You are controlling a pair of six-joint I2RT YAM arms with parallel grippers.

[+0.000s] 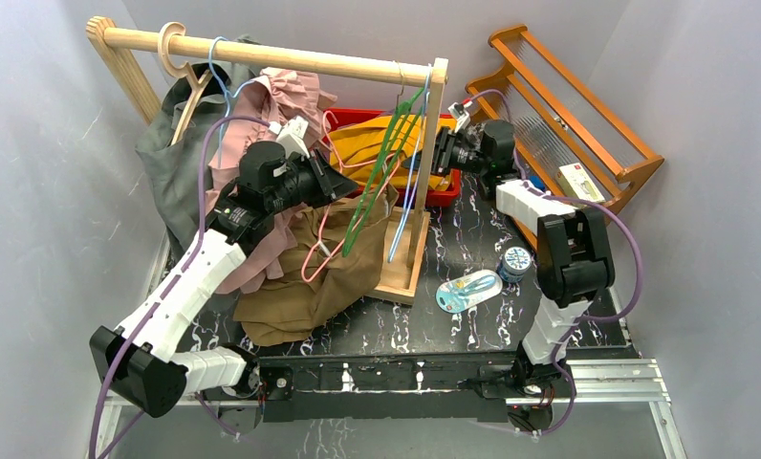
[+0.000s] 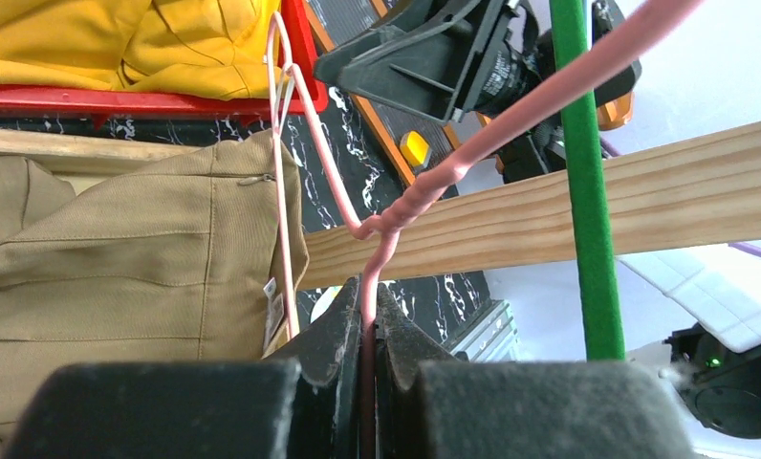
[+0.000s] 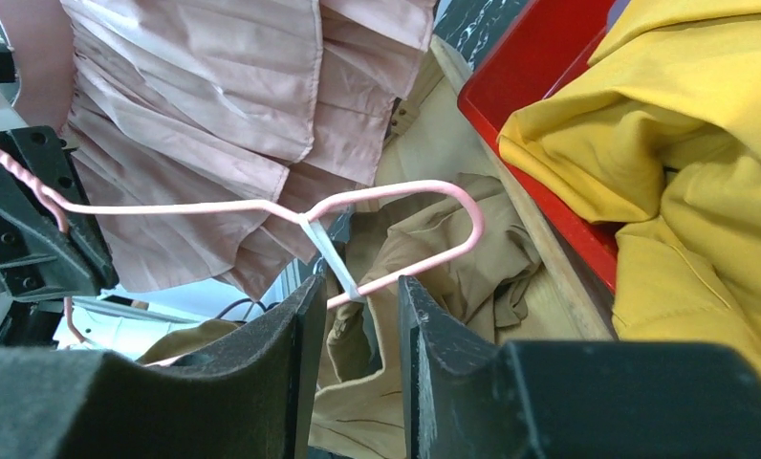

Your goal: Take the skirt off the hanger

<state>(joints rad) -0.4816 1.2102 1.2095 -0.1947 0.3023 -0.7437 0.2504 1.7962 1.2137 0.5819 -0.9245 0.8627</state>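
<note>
Left gripper [image 2: 369, 316] clenches a pink wire hanger [image 2: 424, 186] below its twisted neck. Right gripper [image 3: 353, 316], jaws part-way apart and grasping nothing, straddles the hanger's white clip [image 3: 331, 256]. The khaki skirt [image 2: 119, 258] slumps beyond, apparently clipped on. A pinch landing on bare wire would likely leave the waistband caught.

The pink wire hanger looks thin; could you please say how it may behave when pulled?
Probably light and springy: the pink wire hanger is thin wire, so it may flex when pulled. It likely won't slip, since the left claw pinches it below its twisted neck.
</note>
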